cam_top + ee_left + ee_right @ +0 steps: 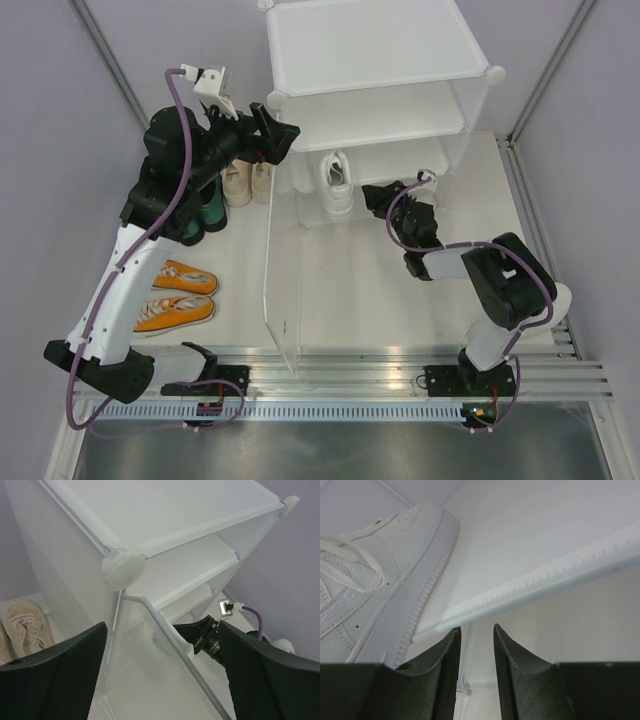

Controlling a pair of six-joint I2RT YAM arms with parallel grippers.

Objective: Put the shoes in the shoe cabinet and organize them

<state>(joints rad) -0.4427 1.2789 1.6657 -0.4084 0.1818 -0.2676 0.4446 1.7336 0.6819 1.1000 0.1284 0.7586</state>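
Centrally, a tall white shoe cabinet [380, 45] stands on the counter [380, 290], its open front facing both arms. The left claw [162, 630] is raised beside the cabinet's upper corner, spread wide and holding nothing, with the round corner connector [122, 569] and a translucent side panel just ahead of it. The right claw [476, 630] is at the front edge of the shelf above the lowest tier. It is nearly closed with only a narrow empty gap, and a shelf edge lies just ahead. A white sneaker [395, 565] sits on that shelf, close to this claw's left.

Outside the cabinet, below and left of the raised claw, cream sneakers [245, 180] stand by the side panel. Dark green heels [212, 212] are half hidden under the arm, and orange sneakers [178, 297] lie nearer the arm bases.

Likely risks: the wide claw could clip the connector or panel and shove the light cabinet. The low claw could catch the shelf if it rises, or nudge the sneaker askew.
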